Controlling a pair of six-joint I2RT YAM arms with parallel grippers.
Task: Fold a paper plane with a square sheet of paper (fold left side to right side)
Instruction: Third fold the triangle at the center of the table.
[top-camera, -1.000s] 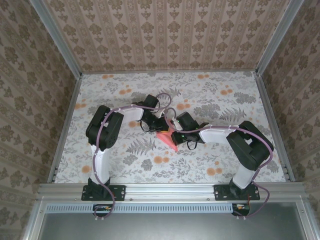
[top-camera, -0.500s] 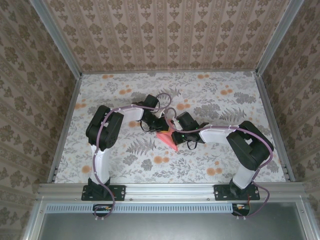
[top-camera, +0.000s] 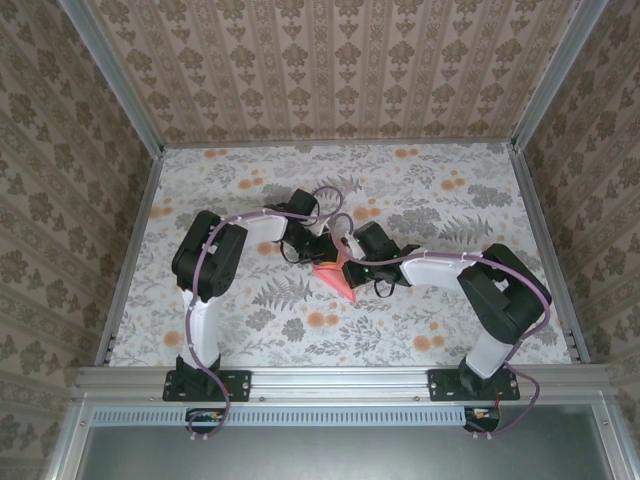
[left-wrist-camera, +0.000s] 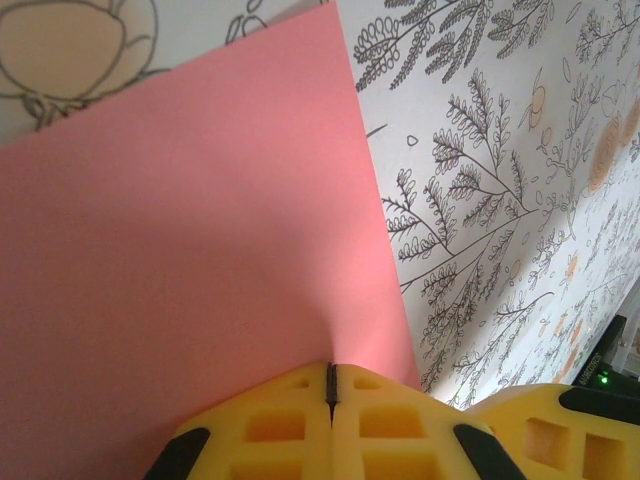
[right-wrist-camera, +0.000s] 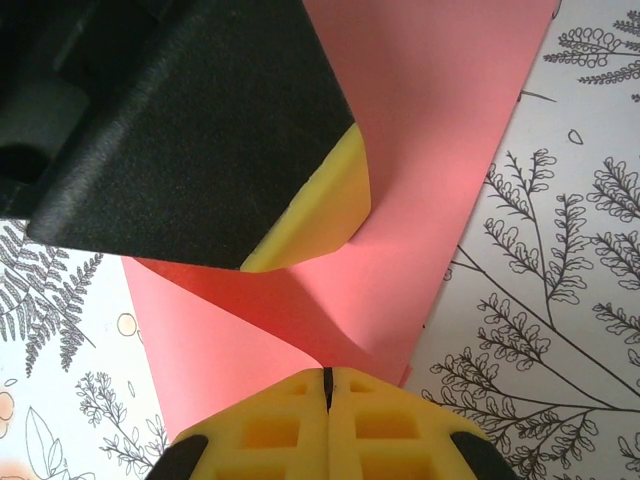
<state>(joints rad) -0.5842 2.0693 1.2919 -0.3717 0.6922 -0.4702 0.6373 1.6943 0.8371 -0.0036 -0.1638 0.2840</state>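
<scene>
Salmon-pink paper wedge (top-camera: 337, 280), tip diagonally toward near-right edge.

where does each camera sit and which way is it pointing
top external: above and behind the bases, looking down at the tablecloth; left arm and right arm meet at the square sheet of paper.
left wrist: over the left gripper, shut on the sheet.
right wrist: over the right gripper, facing the left gripper across the sheet.
shared: both wrist views show the sheet.

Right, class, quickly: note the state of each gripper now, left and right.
Left gripper: shut, pinching the pink sheet of paper.
Right gripper: shut, pinching the same sheet.
</scene>
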